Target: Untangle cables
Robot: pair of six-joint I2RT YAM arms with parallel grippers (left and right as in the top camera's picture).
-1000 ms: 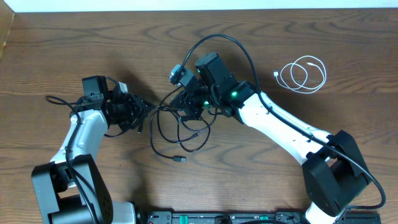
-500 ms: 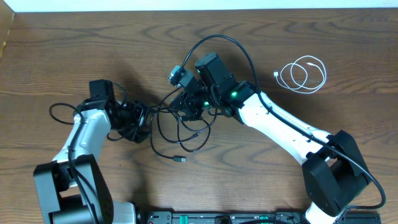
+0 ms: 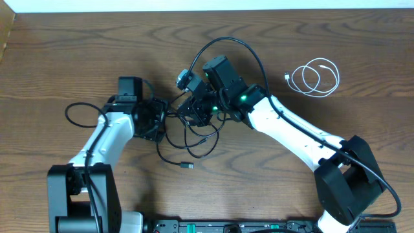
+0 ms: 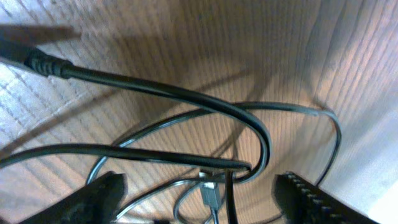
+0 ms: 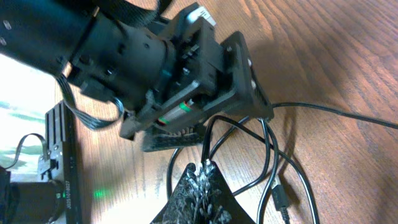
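Note:
The black cable (image 3: pixel 189 141) lies in tangled loops at the table's middle, one plug (image 3: pixel 187 166) toward the front. My right gripper (image 3: pixel 194 116) is shut on a strand of it (image 5: pixel 206 144), which rises from the closed fingertips (image 5: pixel 204 168). My left gripper (image 3: pixel 163 120) stands open just left of the tangle; in its wrist view black loops (image 4: pixel 186 99) and a small plug (image 4: pixel 211 194) lie between its fingers (image 4: pixel 104 194). The white cable (image 3: pixel 315 77) lies coiled on its own at the far right, away from both grippers.
Thick black arm wires (image 3: pixel 239 44) loop out beside the left arm (image 3: pixel 77 114) and above the right wrist. The table's back edge (image 3: pixel 207 9) runs along the top; a black rail (image 3: pixel 226 226) lines the front.
My left arm has swung right, up to the black tangle, and its jaws have opened wide. The right gripper and both cables have stayed put.

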